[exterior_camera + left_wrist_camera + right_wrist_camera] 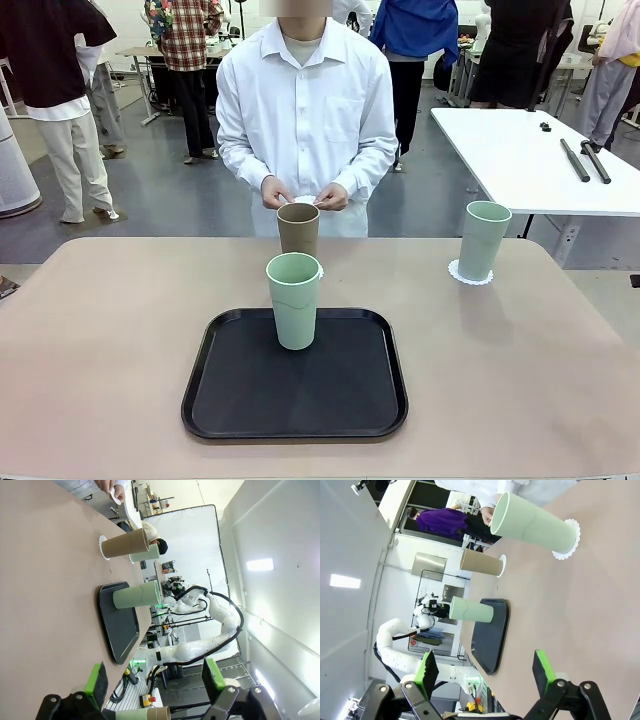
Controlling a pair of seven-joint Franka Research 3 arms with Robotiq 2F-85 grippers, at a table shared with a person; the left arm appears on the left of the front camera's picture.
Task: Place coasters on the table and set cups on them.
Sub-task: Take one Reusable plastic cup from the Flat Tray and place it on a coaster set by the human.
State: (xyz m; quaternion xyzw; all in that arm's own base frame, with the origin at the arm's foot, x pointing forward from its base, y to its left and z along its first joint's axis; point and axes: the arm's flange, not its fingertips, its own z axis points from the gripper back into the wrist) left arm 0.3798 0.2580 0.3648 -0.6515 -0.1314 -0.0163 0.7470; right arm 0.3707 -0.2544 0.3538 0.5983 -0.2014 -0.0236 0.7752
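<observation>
Worktop: beige-tan worktop (100, 350), matte, with rounded far corners; its near edge is cut off at the bottom of the front view.
Room: grey floor beyond the far edge; white table (520, 160) with black rods (585, 160) lies off the far right corner; people stand farther back.
Tray: black tray (197, 400) lies flat at the middle of the near edge.
Tray cup: mint cup (294, 300) stands upright on the tray's far half.
Tan cup: tan cup (298, 228) stands upright just past the tray, toward the middle of the far edge, on a white coaster (102, 544).
Right cup: second mint cup (484, 240) stands upright on a scalloped coaster (470, 273) toward the far right corner.
Person: stands at the middle of the far edge; hands (276, 192) pinch a small white piece (305, 200).
Left tool: left tool (154, 676) has its jaws spread wide, nothing between them.
Right tool: right tool (485, 667) has its jaws spread wide, nothing between them.
Hidden: in the front view the tray cup covers the tan cup's base, and its coaster shows as a sliver.
Unclear: the white piece is too small to tell what it is.
</observation>
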